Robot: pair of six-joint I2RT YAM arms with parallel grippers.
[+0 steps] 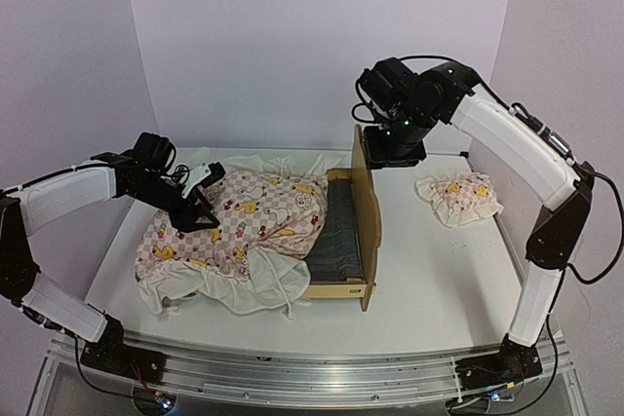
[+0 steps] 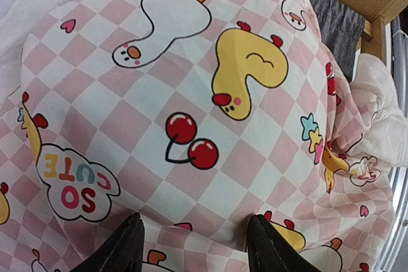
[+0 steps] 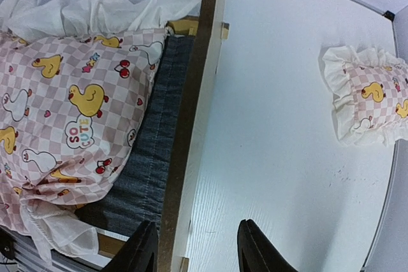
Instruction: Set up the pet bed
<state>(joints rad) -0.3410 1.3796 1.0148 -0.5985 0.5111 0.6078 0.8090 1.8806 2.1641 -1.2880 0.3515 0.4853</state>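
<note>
pet bed point(image 1: 338, 231) sits mid-table point(image 1: 419, 270), half under the quilt point(image 1: 244, 216). my left gripper point(image 2: 194, 221) is spread over the quilt, maybe to pull it flat. my right gripper point(image 3: 197, 224) hangs spread over the headboard point(image 3: 191, 113).

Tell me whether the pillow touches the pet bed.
Apart. The top view shows bare white table between the pillow and the pet bed headboard.
</note>
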